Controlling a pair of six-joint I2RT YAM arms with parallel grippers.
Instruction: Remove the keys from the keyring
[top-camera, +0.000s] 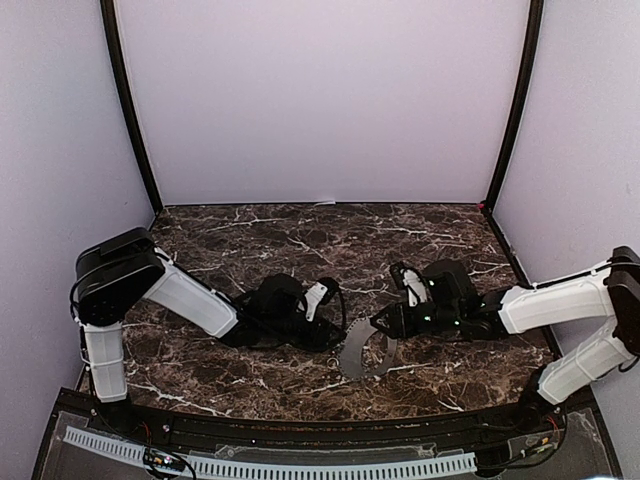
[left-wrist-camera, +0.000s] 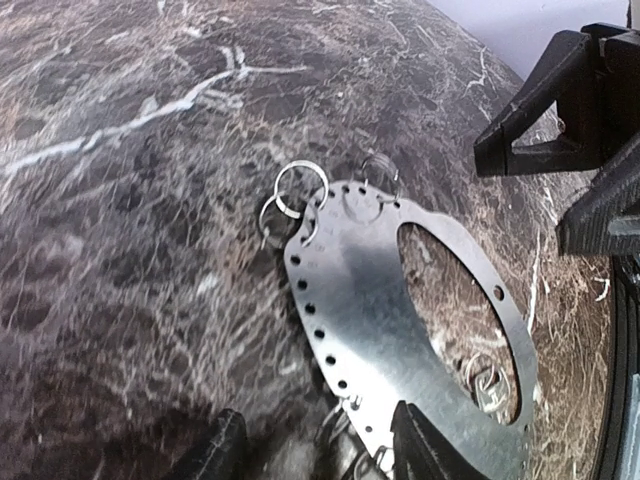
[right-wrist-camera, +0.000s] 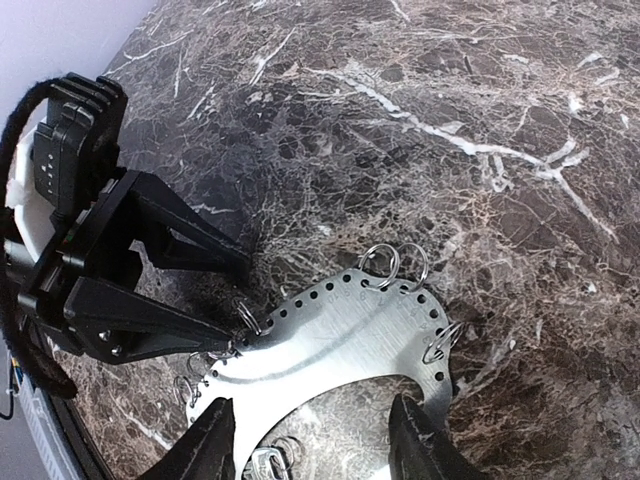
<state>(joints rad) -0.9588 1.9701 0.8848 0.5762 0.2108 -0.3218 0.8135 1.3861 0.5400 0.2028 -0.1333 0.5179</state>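
The keyring (top-camera: 358, 357) is a flat, pale metal oval plate with a row of holes along its rim, lying on the marble table between my two grippers. In the left wrist view the keyring (left-wrist-camera: 372, 322) carries small wire split rings (left-wrist-camera: 300, 188) at its far end, and a split ring (left-wrist-camera: 488, 384) lies inside its opening. My left gripper (left-wrist-camera: 318, 455) is open, with its jaws astride the plate's near rim. My right gripper (right-wrist-camera: 312, 445) is open over the plate (right-wrist-camera: 340, 335), and a split ring shows between its fingers. The left gripper's fingertips (right-wrist-camera: 238, 332) touch the plate's rim.
The dark marble table (top-camera: 300, 240) is walled by pale panels at the back and sides. Both arms meet at the table's middle front, the left gripper (top-camera: 335, 322) close to the right gripper (top-camera: 382, 325). A black rail (top-camera: 300, 430) runs along the near edge.
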